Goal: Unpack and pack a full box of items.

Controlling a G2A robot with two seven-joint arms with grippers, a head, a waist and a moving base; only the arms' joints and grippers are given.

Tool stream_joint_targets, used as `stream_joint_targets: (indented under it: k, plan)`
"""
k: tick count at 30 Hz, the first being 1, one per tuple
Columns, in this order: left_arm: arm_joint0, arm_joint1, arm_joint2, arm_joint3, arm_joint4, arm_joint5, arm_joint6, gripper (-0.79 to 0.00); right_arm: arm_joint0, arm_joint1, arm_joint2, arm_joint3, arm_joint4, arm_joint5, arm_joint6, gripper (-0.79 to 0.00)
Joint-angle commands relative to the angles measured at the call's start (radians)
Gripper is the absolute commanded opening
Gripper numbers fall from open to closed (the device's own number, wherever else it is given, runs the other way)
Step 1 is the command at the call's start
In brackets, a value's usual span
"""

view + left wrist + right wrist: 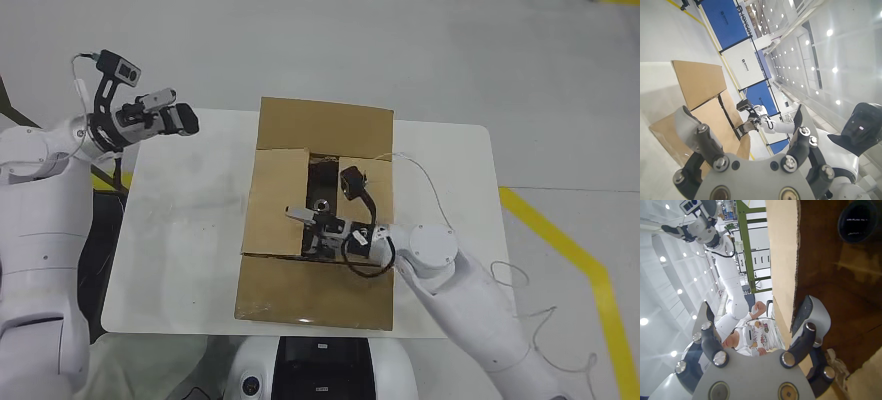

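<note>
1. Cardboard box (pixel 318 290) sits mid-surface on the white surface (pixel 190 250), spanning almost from its far edge to its near edge. The top flaps are part open, with a dark gap between them.
2. Right claw (pixel 756 303) is at that gap, spread wide. The edge of one side flap (pixel 781 256) stands between its fingers: one finger inside the box close against the flap, the other out in the air. It pinches nothing.
3. Left claw (pixel 741 109) hangs over the far left corner of the surface, spread and empty, well apart from the box.
4. My reading is that unpacking has barely begun, and the step in hand is opening the box. Next the right claw would need to close on the flap edge and fold it outward — without dragging the box — so the contents can be reached.
5. Inside, a dark round item (pixel 857 222) shows in deep shadow; I cannot tell what it is.
6. Writing: the cardboard faces in sight are plain, with no label. Blue and white panels (pixel 725 24) in the room behind carry printed logos, which I leave unread.
</note>
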Motion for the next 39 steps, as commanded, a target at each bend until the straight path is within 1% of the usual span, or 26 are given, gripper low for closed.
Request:
stream_joint_targets:
  k: [1, 6, 10, 15, 23, 29, 32, 35, 39]
  plan:
    - [0.002, 0.001, -0.003, -0.006, -0.003, 0.002, 0.023, 0.000, -0.011, 0.003, 0.012, -0.021, 0.008, -0.027, 0.008, 0.000]
    - [0.011, 0.003, -0.017, -0.037, -0.009, -0.003, 0.083, 0.000, -0.007, 0.000, 0.010, -0.054, 0.018, -0.090, 0.008, 0.000]
    - [0.018, 0.007, -0.038, -0.052, -0.021, 0.003, 0.115, 0.000, 0.029, -0.013, -0.030, -0.037, 0.034, -0.129, 0.007, 0.000]
    - [0.018, 0.009, -0.057, -0.059, -0.057, 0.026, 0.147, 0.000, 0.097, -0.041, -0.109, 0.028, 0.063, -0.176, -0.002, 0.000]
    - [0.028, 0.010, -0.073, -0.103, -0.094, 0.061, 0.221, 0.000, 0.191, -0.092, -0.222, 0.114, 0.083, -0.260, -0.027, 0.000]
    - [0.046, 0.011, -0.066, -0.152, -0.108, 0.095, 0.215, 0.000, 0.245, -0.133, -0.311, 0.156, 0.057, -0.273, -0.065, 0.000]
    - [0.062, 0.011, -0.061, -0.185, -0.115, 0.106, 0.206, 0.000, 0.267, -0.151, -0.346, 0.168, 0.019, -0.274, -0.091, 0.000]
    - [0.086, 0.012, -0.056, -0.226, -0.121, 0.123, 0.190, 0.000, 0.280, -0.166, -0.370, 0.174, -0.017, -0.265, -0.120, 0.000]
    - [0.121, 0.015, -0.040, -0.264, -0.079, 0.145, 0.179, 0.000, 0.288, -0.181, -0.387, 0.180, -0.044, -0.256, -0.144, 0.000]
